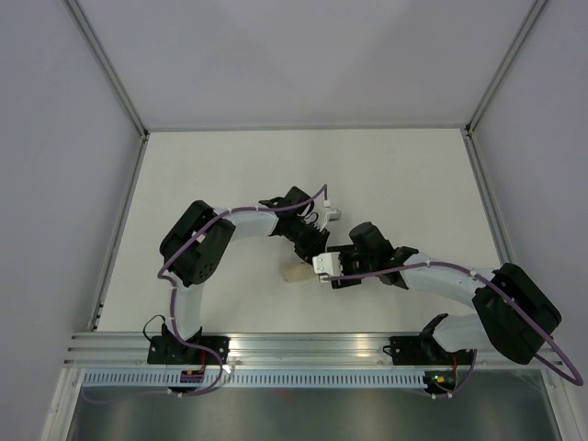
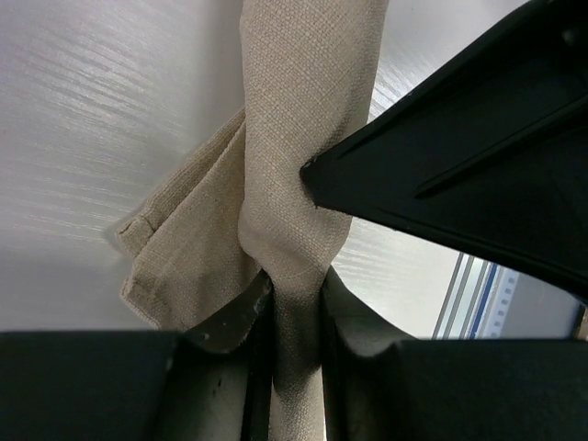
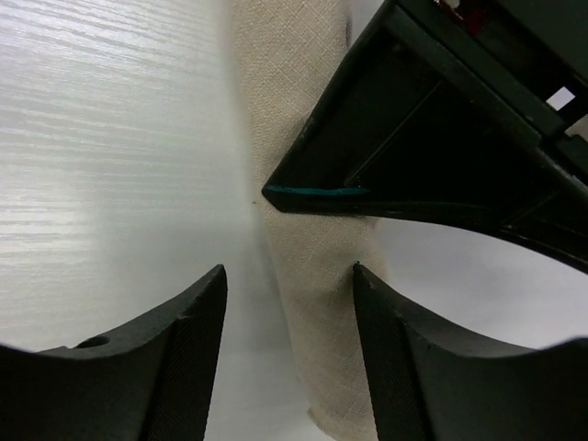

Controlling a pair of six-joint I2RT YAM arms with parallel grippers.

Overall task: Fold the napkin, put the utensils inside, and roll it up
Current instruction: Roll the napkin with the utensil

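Napkin (image 2: 294,138): soft, light, limp woven roll, pinched between the jaws of the left pincer (image 2: 296,287); right pincer (image 3: 288,276) open, straddling it just beyond; judge best hold is across the roll's middle, lest it unroll.

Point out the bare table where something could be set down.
Free: the far strip of table beyond both arms, and the far-right corner between right arm and wall. Crowded: centre, where left fingers and right fingers meet at the napkin.
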